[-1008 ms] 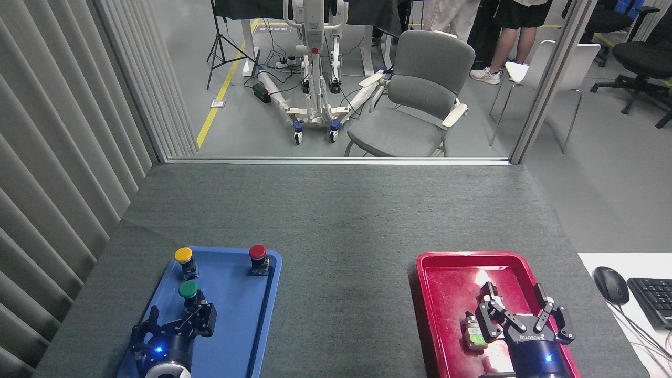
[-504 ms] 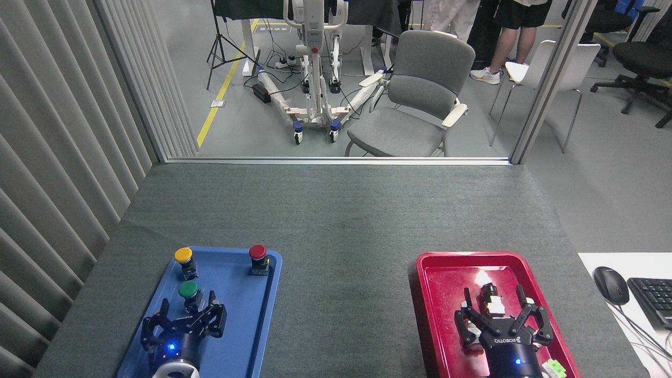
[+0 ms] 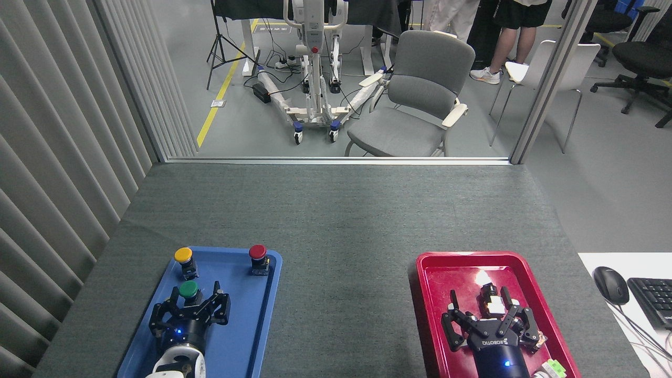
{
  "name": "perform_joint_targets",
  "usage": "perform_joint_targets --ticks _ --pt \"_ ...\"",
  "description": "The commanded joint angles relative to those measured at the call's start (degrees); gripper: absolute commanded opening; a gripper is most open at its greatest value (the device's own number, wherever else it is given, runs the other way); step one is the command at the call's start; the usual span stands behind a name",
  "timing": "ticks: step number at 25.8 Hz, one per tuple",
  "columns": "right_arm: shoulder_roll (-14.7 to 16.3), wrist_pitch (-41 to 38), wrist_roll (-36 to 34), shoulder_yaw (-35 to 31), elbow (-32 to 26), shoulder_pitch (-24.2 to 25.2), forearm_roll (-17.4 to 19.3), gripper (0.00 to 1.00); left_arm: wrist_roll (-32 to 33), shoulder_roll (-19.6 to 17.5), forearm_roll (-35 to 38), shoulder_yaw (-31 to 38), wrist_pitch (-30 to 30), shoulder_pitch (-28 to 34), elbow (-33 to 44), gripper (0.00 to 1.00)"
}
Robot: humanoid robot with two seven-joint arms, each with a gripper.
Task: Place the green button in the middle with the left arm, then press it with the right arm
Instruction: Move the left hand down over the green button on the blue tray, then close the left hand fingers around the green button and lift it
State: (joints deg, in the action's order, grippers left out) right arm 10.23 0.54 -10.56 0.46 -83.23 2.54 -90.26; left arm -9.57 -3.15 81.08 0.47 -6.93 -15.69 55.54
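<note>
The plain black two-finger left gripper (image 3: 195,296) on its white rounded wrist joint (image 3: 176,366) points forward, fingers spread wide — blue light glowing. The black lettered right gripper (image 3: 480,300) likewise points forward, fingers apart.

Grey armchair (image 3: 420,94) on grey floor (image 3: 604,173), ribbed wall panels (image 3: 58,157) left.
</note>
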Motion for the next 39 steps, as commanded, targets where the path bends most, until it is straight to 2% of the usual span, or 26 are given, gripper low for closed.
perform_joint_targets --ticks 1,8,10,14,20,23,26,31,37,39 --pt "-0.22 -2.56 -0.16 0.07 0.0 0.01 0.79 0.99 0.25 -0.1 -0.49 0.06 -0.1 -0.48 -0.61 0.81" --pt "-0.65 -3.36 -0.43 0.16 0.35 -0.25 1.23 0.99 0.69 -0.98 -1.02 0.32 -0.28 -0.4 -0.78 0.76" --pt "-0.83 -3.18 -0.43 0.07 0.35 -0.43 2.11 0.99 0.69 -1.15 -0.93 0.32 -0.11 -0.31 -0.7 0.7" --pt "-0.74 -3.36 -0.52 0.25 0.35 -0.16 4.92 0.99 0.78 -1.24 -1.02 0.32 0.25 -0.31 -0.78 0.65" --pt "-0.74 -4.15 -0.52 0.25 0.35 0.01 7.56 0.99 0.78 -1.42 -0.67 0.32 5.78 0.04 -0.78 0.38" --pt "-0.3 -5.64 -1.48 0.33 0.0 0.36 7.29 0.99 -0.19 -1.51 -0.66 0.24 6.13 0.13 -0.78 0.25" --pt "0.22 -5.73 -4.65 -0.02 0.09 0.28 7.38 0.99 -0.54 -1.51 -0.66 0.24 6.13 0.22 -0.78 0.16" --pt "0.22 -5.9 -5.26 0.16 0.35 0.19 7.65 0.99 -2.3 -1.51 -0.75 0.32 6.31 0.74 -0.78 0.1" --pt "0.22 -7.84 -6.58 0.33 -0.09 -0.69 7.56 0.99 -3.0 -1.77 -0.84 0.24 6.66 1.01 -0.7 0.1" --pt "1.28 -9.33 -6.58 0.25 -0.18 -0.87 7.56 0.99 -3.35 -1.86 -0.93 0.32 8.07 1.1 -0.61 0.09"
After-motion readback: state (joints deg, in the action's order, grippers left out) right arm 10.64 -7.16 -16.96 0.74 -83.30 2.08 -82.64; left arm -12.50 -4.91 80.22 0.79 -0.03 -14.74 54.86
